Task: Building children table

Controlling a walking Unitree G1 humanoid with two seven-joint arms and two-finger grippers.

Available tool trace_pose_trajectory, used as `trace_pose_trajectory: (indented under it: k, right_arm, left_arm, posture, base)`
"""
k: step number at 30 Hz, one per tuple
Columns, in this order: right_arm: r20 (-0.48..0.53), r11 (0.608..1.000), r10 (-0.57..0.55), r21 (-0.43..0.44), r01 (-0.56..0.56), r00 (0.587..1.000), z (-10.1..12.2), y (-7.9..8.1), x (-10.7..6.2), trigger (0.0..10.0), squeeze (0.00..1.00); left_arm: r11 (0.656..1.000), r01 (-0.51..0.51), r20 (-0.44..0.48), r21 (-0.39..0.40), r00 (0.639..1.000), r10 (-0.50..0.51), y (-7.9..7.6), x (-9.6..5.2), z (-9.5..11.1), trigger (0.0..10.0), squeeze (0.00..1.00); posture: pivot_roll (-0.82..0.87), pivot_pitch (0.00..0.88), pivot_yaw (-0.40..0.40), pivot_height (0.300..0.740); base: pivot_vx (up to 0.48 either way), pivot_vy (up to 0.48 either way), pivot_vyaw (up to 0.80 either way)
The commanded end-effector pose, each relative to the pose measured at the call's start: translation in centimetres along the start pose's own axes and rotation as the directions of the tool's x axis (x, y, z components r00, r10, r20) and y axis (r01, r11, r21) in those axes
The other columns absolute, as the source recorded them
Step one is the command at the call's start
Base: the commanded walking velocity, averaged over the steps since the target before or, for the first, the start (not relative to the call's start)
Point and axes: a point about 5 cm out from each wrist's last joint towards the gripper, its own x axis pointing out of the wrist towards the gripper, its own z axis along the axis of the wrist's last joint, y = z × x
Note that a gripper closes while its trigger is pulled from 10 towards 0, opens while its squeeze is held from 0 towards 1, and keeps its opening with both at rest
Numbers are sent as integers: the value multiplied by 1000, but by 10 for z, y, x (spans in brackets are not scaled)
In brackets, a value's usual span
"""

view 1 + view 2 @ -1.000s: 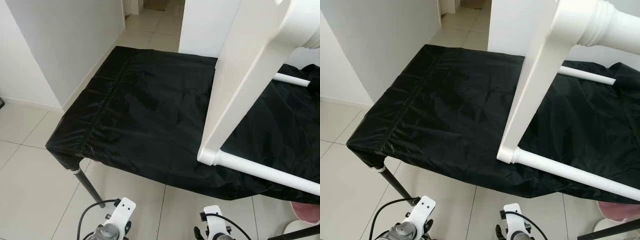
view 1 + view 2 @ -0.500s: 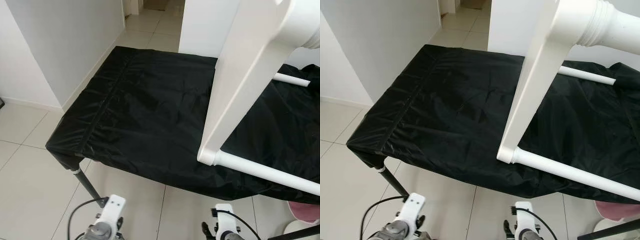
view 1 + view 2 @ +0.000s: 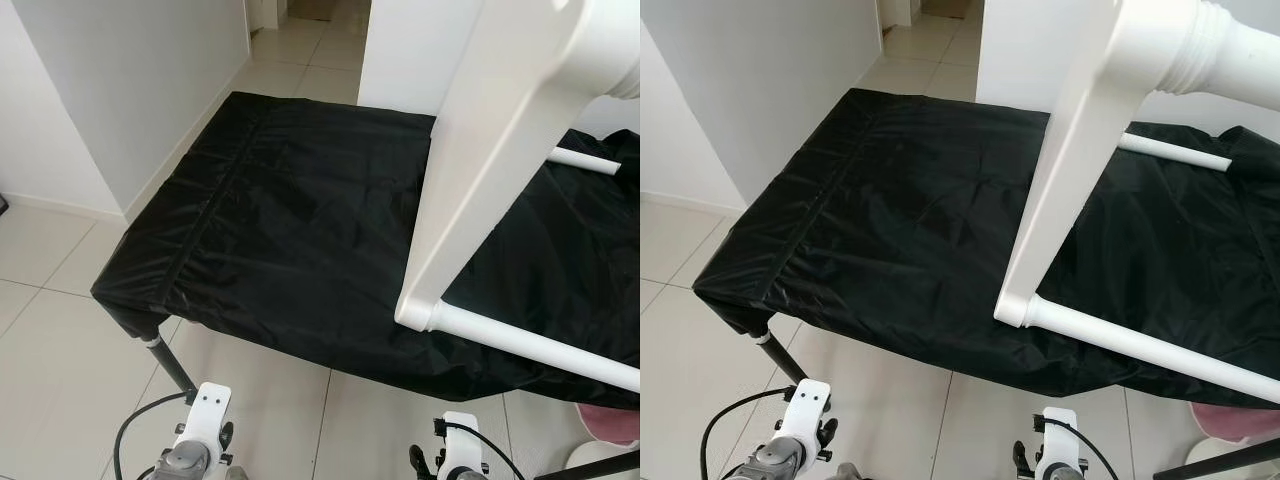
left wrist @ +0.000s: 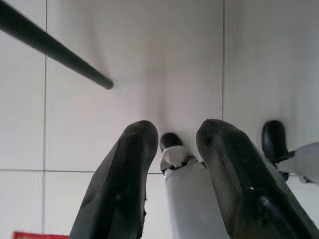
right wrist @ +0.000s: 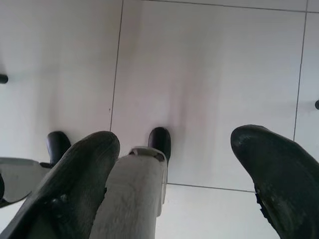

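1. A white table frame (image 3: 470, 190) is lying tipped on the bench (image 3: 290, 220) — one broad panel is rising toward the camera while a round leg (image 3: 530, 345) is running along the near edge and another rod (image 3: 585, 160) is resting farther back. Lying on its side like this, it is probably keeping its joints within reach for assembly.
2. A black cloth (image 3: 890, 230) is covering the bench, likely sparing the white paint from scuffs.
3. The left hand (image 4: 172, 164) is hanging low over the tiled floor (image 3: 60, 360), fingers (image 4: 124, 184) a little apart and gripping nothing.
4. The right hand (image 5: 174, 169) is pointing down at the floor too — fingers (image 5: 75, 179) spread wide, empty, well short of the frame.
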Motion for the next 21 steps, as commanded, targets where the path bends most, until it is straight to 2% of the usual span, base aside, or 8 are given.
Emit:
trace_pose_trajectory:
  k: [1, 8, 15, 21]
  right_arm:
    - [-29, 1000, 11, -5, -11, 1000, -8, 0, -2, 10000, 0]
    - [-28, 999, 37, -5, -37, 999, -7, 5, -1, 10000, 0]
    - [-21, 999, 39, -3, -39, 999, -6, 9, 0, 10000, 0]
    - [-24, 999, 35, -2, -35, 999, -7, 13, 0, 10000, 0]
  left_arm:
    - [994, -102, -26, -32, 995, 101, 6, -2, -7, 10000, 0]
    - [980, -63, -73, -189, 996, 50, 2, -4, -17, 10000, 0]
    - [980, -48, -104, -194, 994, 28, -1, -7, -28, 10000, 0]
    - [983, -28, -101, -184, 995, 10, -3, -7, -27, 10000, 0]
  posture:
    - [-30, 0, -27, 740]
    - [-26, 0, -29, 740]
    - [-35, 0, -17, 740]
    - [-37, 0, -8, 740]
  base:
    - [0, 0, 0]
    - [0, 0, 0]
    - [0, 0, 0]
    - [0, 0, 0]
